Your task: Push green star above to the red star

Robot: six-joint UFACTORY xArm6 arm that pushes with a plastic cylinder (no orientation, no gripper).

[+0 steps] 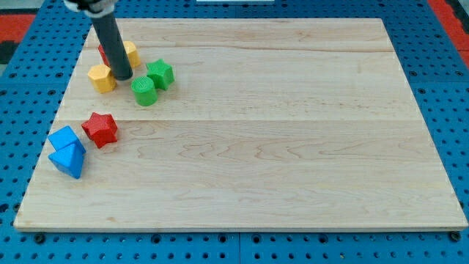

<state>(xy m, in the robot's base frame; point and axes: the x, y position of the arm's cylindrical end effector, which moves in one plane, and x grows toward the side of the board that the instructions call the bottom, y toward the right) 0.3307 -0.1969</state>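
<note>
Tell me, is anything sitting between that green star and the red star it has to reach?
Yes. The green cylinder sits just below-left of the green star, roughly on the line toward the red star. My tip rests left of the green star, beside the yellow block, with nothing between.

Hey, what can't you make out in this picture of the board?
- Red block, camera view: mostly behind the rod, shape unclear.
- Yellow block: its left part hidden by the rod.
- My tip: touching the yellow block or only near it, cannot tell.
</note>
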